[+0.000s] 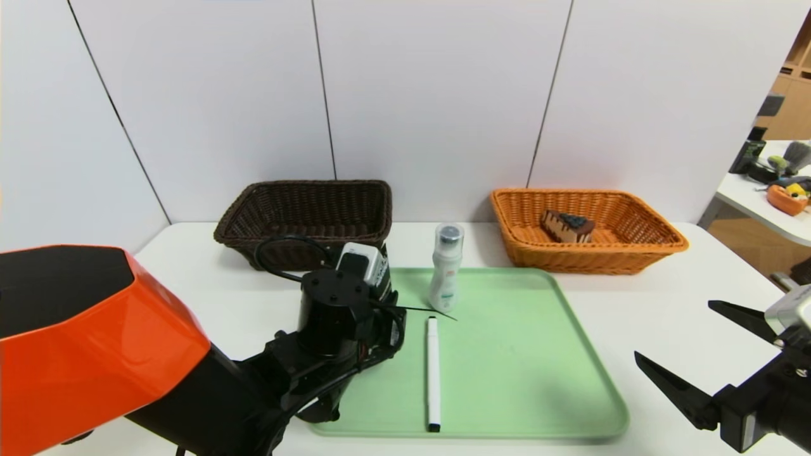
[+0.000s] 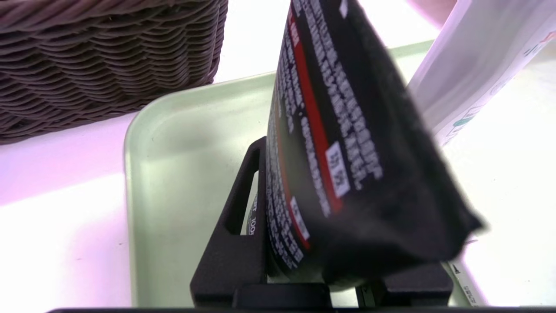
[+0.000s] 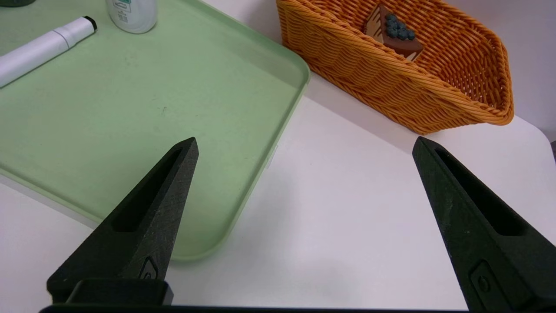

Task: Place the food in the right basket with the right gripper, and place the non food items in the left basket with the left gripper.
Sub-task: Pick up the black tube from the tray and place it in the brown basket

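Jaws of the left gripper (image 1: pixel 355 310) flank the black printed pack (image 2: pixel 317 143) over the tray's (image 2: pixel 145 195) left side; full closure, I cannot tell. Likely light, slick, yielding: pinch mid-body. The right gripper (image 3: pixel 306 138) gapes wide, empty, off the near right corner.

This looks like a robotics lab or test room, set up as a staged work area. A white, smooth-topped table with rounded corners (image 1: pixel 640 316) stands against tall, plain white upright panels (image 1: pixel 437 95) split by thin dark seams, more like a booth than a home wall. Past the panels' edge, on the robot's right, a second white-topped table (image 1: pixel 754 196) carries a jumble of small objects (an orange bowl-shaped one (image 1: pixel 787 199) among them). Beyond it are pale wooden shelving (image 1: pixel 795 95) and a brown, wood-look floor (image 1: pixel 760 244).
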Controlling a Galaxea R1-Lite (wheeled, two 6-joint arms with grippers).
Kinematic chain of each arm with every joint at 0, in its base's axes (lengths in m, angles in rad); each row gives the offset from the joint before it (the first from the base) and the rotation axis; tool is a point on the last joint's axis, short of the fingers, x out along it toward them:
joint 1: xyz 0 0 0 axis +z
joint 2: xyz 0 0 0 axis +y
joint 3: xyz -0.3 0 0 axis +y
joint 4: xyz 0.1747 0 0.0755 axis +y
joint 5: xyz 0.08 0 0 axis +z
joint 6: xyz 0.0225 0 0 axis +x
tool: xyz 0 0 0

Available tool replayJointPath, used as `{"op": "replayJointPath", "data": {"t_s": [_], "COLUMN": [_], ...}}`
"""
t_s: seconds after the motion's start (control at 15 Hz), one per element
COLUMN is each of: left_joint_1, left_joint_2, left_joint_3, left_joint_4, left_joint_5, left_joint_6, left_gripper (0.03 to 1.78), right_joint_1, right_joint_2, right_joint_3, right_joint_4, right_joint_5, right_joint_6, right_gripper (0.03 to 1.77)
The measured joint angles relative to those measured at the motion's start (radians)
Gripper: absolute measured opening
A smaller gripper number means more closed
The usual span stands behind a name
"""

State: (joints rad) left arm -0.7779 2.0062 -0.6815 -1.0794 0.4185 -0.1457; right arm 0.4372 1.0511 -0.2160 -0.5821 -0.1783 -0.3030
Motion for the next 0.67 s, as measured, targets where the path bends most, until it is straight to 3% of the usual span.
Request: {"op": "replayJointPath", "data": {"t_s": [0.67], "left_joint_1": [-0.001], "left_joint_2": [-0.064], "left_joint_3": [0.005], "left_joint_4": [0.005], "left_joint_5": [0.004], "left_joint_6": [0.036], "left_gripper": [0.51], "right_joint_1": [0.007], "right_joint_2": [0.0], "right_joint_3": [0.0], "right_joint_4": [0.001], "right_joint_5": [-0.001], "right_joint_6": [-0.001], "right_gripper": [1.7]}}
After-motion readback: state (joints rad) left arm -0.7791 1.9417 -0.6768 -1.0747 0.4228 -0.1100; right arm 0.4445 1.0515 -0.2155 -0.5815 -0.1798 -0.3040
